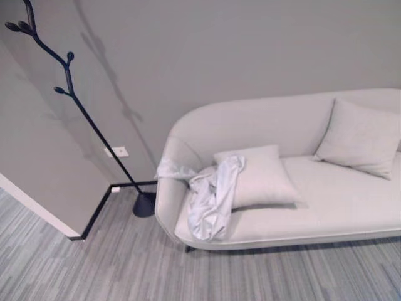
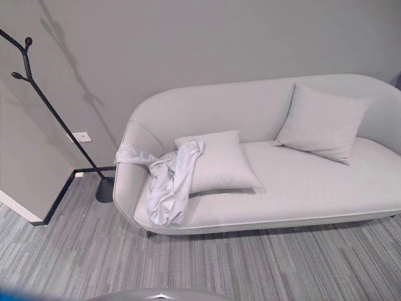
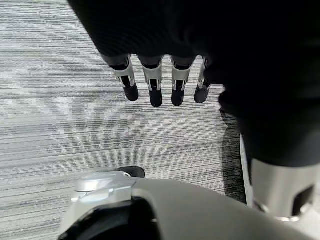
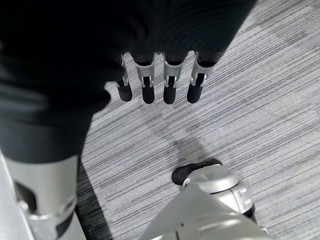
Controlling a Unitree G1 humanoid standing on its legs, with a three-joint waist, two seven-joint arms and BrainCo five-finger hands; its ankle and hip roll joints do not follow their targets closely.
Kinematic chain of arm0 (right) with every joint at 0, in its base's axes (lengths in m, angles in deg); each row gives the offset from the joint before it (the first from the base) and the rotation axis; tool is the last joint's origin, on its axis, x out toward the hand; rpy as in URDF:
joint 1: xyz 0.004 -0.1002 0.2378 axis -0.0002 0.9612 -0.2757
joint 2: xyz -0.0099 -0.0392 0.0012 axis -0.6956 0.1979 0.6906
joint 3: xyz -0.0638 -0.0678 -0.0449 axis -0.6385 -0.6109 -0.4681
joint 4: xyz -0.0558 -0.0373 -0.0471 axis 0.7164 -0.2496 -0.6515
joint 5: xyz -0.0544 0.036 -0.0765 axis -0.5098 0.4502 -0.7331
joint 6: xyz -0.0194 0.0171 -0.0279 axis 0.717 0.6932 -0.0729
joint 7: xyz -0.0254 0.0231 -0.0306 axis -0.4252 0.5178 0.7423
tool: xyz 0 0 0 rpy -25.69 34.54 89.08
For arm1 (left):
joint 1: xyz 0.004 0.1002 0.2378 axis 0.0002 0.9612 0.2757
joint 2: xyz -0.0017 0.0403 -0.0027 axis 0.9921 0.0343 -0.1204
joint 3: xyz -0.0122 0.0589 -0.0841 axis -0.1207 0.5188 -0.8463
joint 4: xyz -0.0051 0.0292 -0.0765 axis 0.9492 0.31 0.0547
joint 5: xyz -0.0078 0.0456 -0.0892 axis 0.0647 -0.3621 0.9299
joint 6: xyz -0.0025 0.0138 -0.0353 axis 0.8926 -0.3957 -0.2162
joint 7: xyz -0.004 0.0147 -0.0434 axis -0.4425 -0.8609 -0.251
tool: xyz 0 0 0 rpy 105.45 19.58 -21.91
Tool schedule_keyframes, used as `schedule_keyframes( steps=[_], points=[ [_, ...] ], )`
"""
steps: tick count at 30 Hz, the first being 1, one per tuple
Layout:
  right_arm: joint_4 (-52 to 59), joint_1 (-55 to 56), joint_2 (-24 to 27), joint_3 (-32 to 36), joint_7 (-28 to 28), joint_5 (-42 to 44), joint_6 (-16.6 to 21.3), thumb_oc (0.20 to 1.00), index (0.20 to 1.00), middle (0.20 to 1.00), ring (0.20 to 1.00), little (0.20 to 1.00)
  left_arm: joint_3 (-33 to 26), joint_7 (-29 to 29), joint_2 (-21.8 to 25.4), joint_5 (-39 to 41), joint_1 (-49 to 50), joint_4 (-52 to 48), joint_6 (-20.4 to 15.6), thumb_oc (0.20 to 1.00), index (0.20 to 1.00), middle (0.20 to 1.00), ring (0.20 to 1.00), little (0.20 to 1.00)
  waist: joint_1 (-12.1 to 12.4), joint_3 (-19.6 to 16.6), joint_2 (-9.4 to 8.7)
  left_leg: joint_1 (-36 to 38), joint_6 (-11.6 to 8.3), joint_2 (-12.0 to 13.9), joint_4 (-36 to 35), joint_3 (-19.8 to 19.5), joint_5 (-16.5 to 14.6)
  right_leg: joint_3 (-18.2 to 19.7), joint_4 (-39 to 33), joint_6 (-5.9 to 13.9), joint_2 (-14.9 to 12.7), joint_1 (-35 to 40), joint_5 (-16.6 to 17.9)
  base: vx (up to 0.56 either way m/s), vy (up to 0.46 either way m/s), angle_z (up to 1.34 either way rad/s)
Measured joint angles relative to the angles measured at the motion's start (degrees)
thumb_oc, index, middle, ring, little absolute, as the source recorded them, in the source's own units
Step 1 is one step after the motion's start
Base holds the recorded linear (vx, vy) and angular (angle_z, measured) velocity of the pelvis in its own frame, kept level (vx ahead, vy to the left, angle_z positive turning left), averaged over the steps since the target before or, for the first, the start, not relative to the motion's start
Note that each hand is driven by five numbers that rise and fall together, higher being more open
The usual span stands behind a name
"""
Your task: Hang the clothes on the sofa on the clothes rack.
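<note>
White shirt (image 1: 210,197) lies crumpled on the sofa (image 1: 326,200), at its end nearest the rack, draped over the armrest & front edge, touching a pillow (image 1: 260,175). Black clothes rack (image 1: 75,103) stands just beside that sofa end. Left hand (image 3: 155,82) & right hand (image 4: 160,82): fingers straight, loose, holding nothing, over carpet.
</note>
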Motion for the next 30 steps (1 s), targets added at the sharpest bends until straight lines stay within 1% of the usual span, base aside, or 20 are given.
schedule_keyframes(
  steps=[8, 10, 13, 30],
  points=[
    [0.0, -0.1, 0.0, 0.0, 0.0, 0.0, 0.0, 1.000, 1.000, 1.000, 1.000, 1.000, -0.5, 0.1, 0.1, 0.0, 0.0, -0.3, 0.0, 1.000, 1.000, 1.000, 1.000, 1.000, 0.0, 0.5, -0.22, 0.1, -0.03, 0.0, 0.0, -0.1, 0.0, 0.0, -0.5, 0.01, 0.0, 0.3, 0.0, 0.00, 0.000, 0.00],
    [0.0, 0.0, 0.0, 0.0, 0.0, 0.0, 0.0, 1.000, 1.000, 1.000, 1.000, 1.000, -1.6, 0.0, 0.0, 0.0, 0.0, 0.2, 0.0, 1.000, 1.000, 1.000, 1.000, 1.000, 0.0, 0.6, -0.41, 0.3, -0.04, 0.0, 0.0, -0.1, 0.0, 0.0, -0.9, -0.01, 0.0, 0.7, 0.1, 0.00, 0.000, 0.00],
    [0.0, -0.1, -0.1, 0.0, 0.0, 0.0, 0.0, 1.000, 1.000, 1.000, 1.000, 1.000, -2.5, -0.1, 0.0, 2.2, -0.1, 0.7, 0.2, 1.000, 1.000, 1.000, 1.000, 1.000, 0.0, 0.8, -0.75, 0.3, -0.10, 0.0, 0.0, -0.1, -0.1, 0.0, -1.0, -0.01, 0.0, 0.8, 0.1, 0.00, 0.000, 0.00],
    [0.0, 0.0, -1.0, -0.7, 0.0, -0.1, -0.2, 1.000, 1.000, 1.000, 1.000, 1.000, -2.8, -0.2, 0.2, 2.3, 0.0, 0.9, 0.2, 1.000, 1.000, 1.000, 1.000, 1.000, 0.1, 0.8, -1.23, 1.1, -0.46, 0.2, -0.1, -0.2, -0.3, 0.0, -1.1, 0.01, 0.2, 1.6, 0.1, 0.00, 0.000, 0.00]
  ],
)
